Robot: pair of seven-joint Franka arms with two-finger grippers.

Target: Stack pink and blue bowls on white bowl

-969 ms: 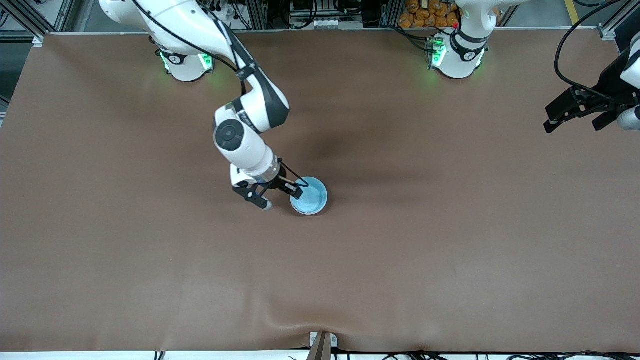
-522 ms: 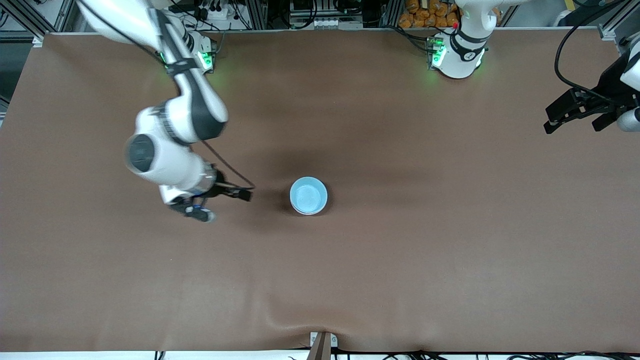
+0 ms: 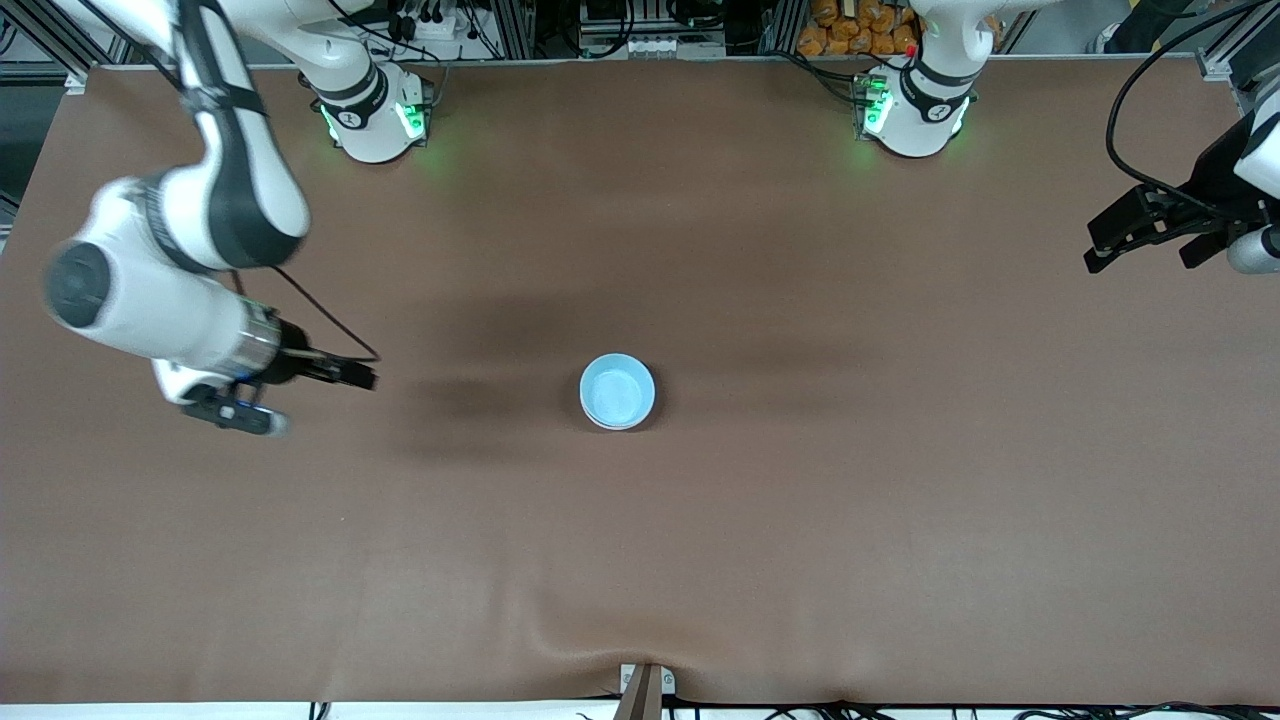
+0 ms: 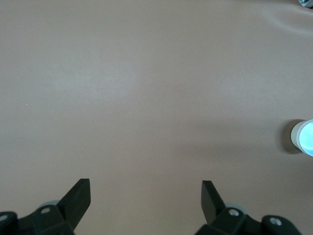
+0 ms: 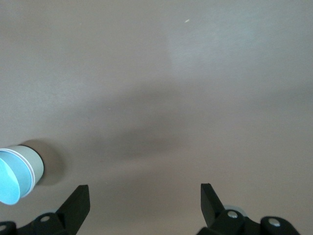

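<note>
The light blue bowl [image 3: 617, 390] sits upright near the middle of the table, also seen in the right wrist view [image 5: 11, 178] and the left wrist view [image 4: 307, 138]. A pale white wall [image 5: 33, 165] shows under its rim, so it rests nested on the white bowl [image 3: 613, 426]. The pink bowl is hidden. My right gripper [image 3: 300, 397] hangs open and empty over bare table toward the right arm's end, well apart from the bowls. My left gripper [image 3: 1140, 255] waits open and empty over the left arm's end of the table.
The brown table cover [image 3: 760, 540] has a small ripple at the edge nearest the front camera. A metal bracket [image 3: 645, 685] sits at that edge. Cables and clutter lie past the edge by the robots' bases.
My right gripper has let go of the blue bowl's rim, opened fully and swung away toward the right arm's end. The bowl stays put. The left arm has barely moved.
</note>
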